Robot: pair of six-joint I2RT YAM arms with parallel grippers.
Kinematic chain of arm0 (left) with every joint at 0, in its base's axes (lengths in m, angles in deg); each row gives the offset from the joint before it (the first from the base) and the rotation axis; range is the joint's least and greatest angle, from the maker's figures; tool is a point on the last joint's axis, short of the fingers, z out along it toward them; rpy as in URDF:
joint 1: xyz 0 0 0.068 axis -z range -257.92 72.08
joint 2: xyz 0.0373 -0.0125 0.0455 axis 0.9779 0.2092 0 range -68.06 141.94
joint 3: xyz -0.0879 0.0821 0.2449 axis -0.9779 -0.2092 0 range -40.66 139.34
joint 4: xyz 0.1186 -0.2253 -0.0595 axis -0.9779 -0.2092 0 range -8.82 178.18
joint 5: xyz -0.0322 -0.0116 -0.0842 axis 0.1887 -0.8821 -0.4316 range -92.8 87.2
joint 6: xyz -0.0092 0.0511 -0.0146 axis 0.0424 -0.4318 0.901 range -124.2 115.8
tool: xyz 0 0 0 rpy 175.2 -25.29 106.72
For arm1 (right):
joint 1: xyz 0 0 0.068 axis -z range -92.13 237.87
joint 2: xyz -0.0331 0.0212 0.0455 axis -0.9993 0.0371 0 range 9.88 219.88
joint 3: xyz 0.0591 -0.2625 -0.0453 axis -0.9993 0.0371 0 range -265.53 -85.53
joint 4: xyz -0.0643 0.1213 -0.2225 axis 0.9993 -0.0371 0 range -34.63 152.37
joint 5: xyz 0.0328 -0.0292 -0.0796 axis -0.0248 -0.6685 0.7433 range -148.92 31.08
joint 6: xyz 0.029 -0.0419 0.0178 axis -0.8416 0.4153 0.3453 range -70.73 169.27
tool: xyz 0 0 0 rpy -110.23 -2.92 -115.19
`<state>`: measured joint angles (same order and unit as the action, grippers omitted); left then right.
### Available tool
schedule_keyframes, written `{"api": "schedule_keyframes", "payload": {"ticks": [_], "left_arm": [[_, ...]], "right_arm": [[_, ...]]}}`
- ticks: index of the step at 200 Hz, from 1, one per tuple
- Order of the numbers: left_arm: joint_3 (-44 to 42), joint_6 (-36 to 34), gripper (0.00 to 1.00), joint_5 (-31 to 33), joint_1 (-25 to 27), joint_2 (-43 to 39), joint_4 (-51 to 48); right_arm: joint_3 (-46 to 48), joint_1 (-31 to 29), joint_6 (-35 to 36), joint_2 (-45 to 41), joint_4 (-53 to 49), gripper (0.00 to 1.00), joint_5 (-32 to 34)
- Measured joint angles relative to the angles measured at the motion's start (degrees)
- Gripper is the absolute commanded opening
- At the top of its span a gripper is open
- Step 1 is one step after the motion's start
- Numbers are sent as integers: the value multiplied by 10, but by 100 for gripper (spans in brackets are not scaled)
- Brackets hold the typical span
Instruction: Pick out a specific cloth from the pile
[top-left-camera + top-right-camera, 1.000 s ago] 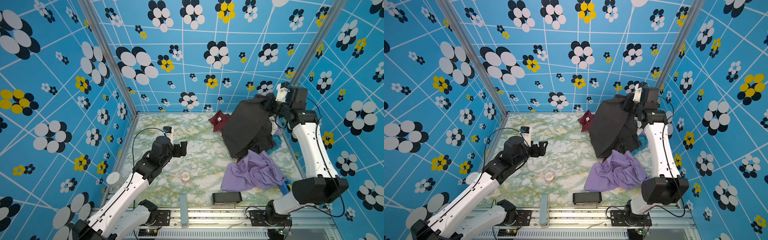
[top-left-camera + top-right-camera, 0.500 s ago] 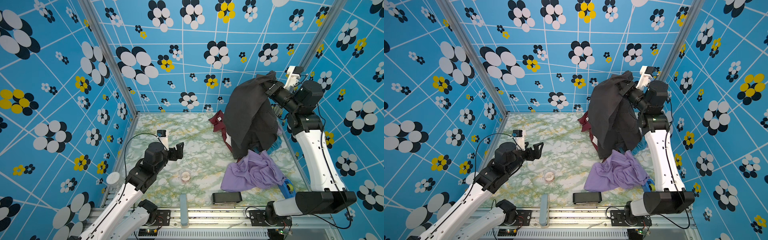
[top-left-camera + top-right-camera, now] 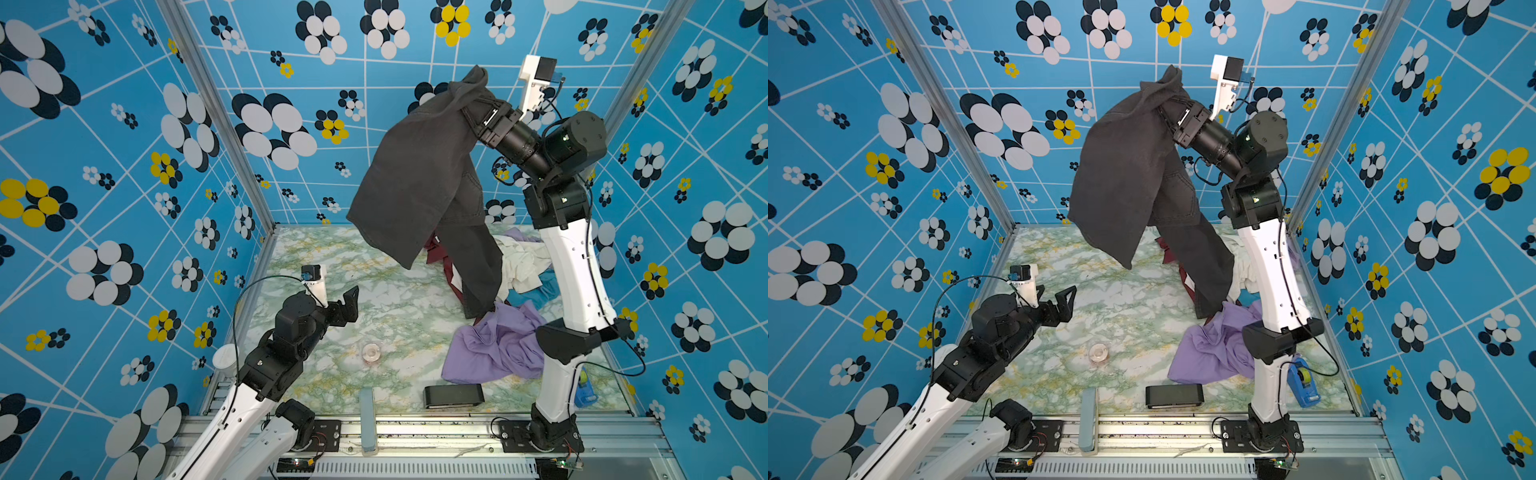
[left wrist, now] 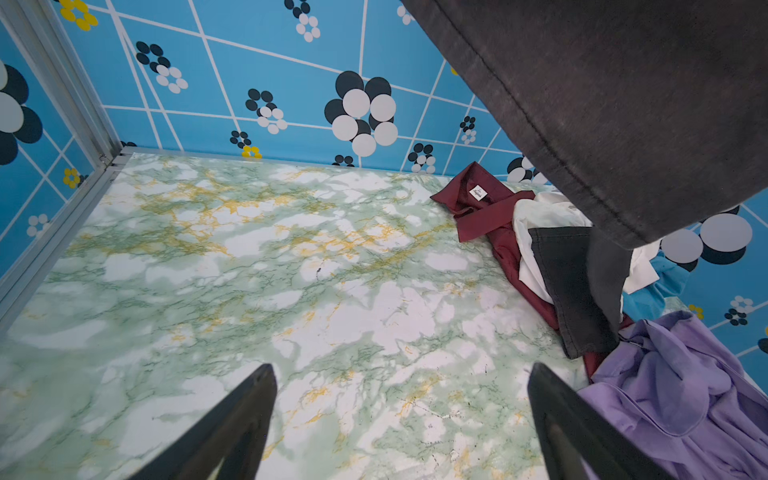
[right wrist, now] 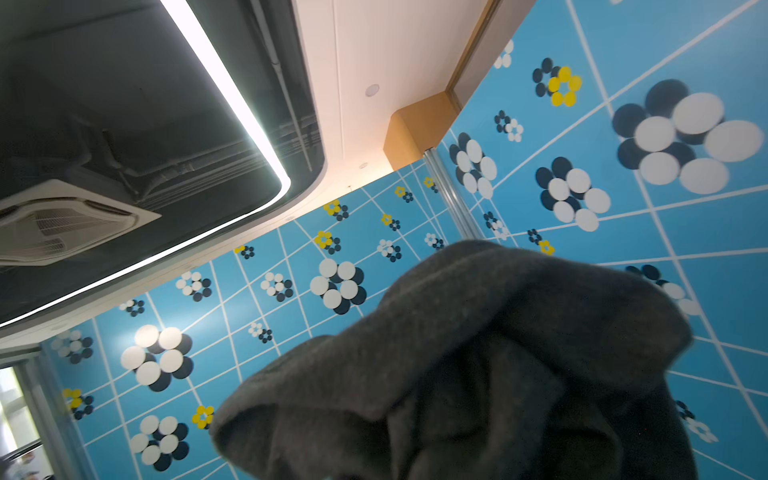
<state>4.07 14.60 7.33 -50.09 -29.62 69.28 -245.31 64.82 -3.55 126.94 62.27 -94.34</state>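
Hanging from the right gripper (image 3: 482,113), the cloth (image 3: 415,174), a large matte charcoal-black fabric garment, is held high above the green-and-white marble-patterned tabletop (image 3: 332,266), close to the back wall, as shown in both top views. The right gripper's fingertips are buried in a bunched fold at the top of the cloth (image 3: 1125,174). They are pressed together on that fold, and the garment is carried from there. In the right wrist view only the gathered cloth (image 5: 478,353) is seen, against the wall and ceiling.

One broad panel is draped well clear of the table. A longer, leg-like part reaches down to the pile (image 3: 519,286), a mound of mixed garments at the right rear of the table. In the left wrist view the lower end of the cloth (image 4: 577,299) is seen lying over the maroon collared shirt with a white tag (image 4: 482,208), just beside the crumpled lavender garment (image 4: 685,395). A cream-white garment (image 3: 523,262) and a teal garment (image 3: 538,291) are bunched behind it.

The left gripper (image 3: 349,305) is poised well above bare tabletop, well apart from the pile. Its black fingers (image 4: 232,424) are spread wide, and nothing is held between them. A black rectangular box (image 3: 453,395) is seen lying near the front edge.
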Motion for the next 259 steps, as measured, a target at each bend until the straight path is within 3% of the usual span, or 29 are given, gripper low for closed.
{"api": "schedule_keyframes", "payload": {"ticks": [22,59,132,183,200,220,247,259], "left_arm": [[-2,-4,95,8,0,-12,-10],[-6,-9,94,24,0,-53,-35],[-28,-11,93,61,0,-121,-60],[-32,-17,92,67,0,-121,-64],[-32,-19,93,69,0,-121,-64],[-32,-19,92,72,0,-121,-64],[-32,-21,93,75,0,-121,-65],[-32,-21,92,75,0,-121,-64]], "right_arm": [[-75,-31,-47,73,39,0,-14],[-31,-77,-114,151,127,0,-23],[-8,-173,-246,408,205,0,-25],[78,-223,-276,440,215,0,-53],[84,-228,-245,439,171,35,-62],[84,-226,-182,434,79,68,-67],[84,-222,-93,414,-48,98,-63],[83,-221,-51,398,-100,99,-57]]}}
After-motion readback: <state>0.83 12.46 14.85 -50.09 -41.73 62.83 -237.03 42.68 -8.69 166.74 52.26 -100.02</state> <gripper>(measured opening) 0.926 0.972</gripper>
